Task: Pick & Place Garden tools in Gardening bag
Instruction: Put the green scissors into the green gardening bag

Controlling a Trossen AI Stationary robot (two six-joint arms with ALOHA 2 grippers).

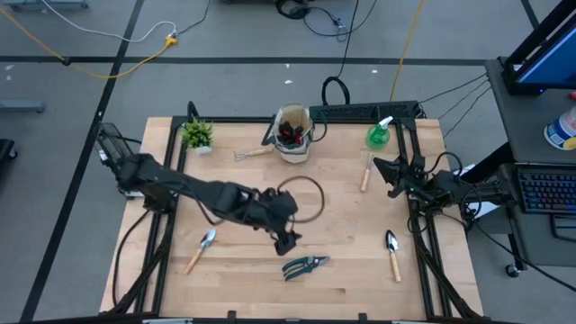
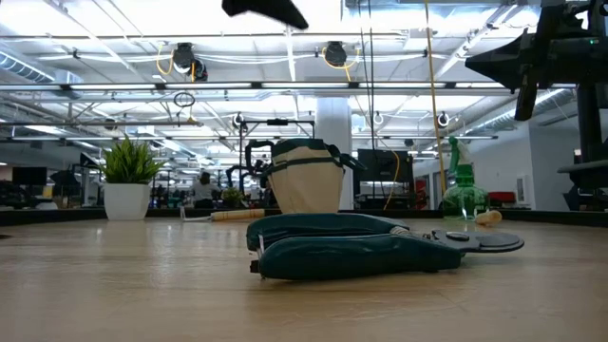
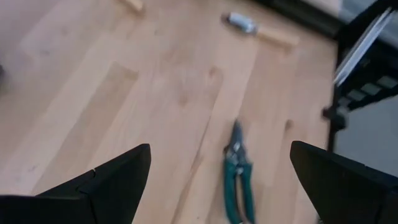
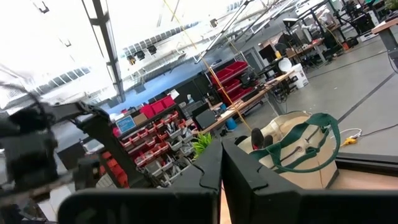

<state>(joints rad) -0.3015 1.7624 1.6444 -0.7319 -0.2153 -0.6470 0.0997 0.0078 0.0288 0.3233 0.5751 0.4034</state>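
Note:
The grey-green pruning shears [image 1: 304, 265] lie flat on the table near its front edge; they also show in the low view [image 2: 361, 249] and the left wrist view [image 3: 238, 180]. My left gripper [image 1: 290, 241] hangs above the table just beside them, open and empty, its fingers wide apart [image 3: 221, 149]. The beige gardening bag [image 1: 292, 133] stands at the far middle with a red item inside. My right gripper [image 1: 385, 173] is shut and empty [image 4: 221, 155] over the table's right side, raised off the table.
A potted plant [image 1: 196, 135] stands far left, a green spray bottle [image 1: 380, 135] far right. A rake [image 1: 252, 153] lies by the bag. Wooden-handled trowels lie at near left [image 1: 200, 250] and near right [image 1: 392, 252], another tool [image 1: 366, 173] by my right gripper. A black cable loop [image 1: 304, 198] hangs from my left arm.

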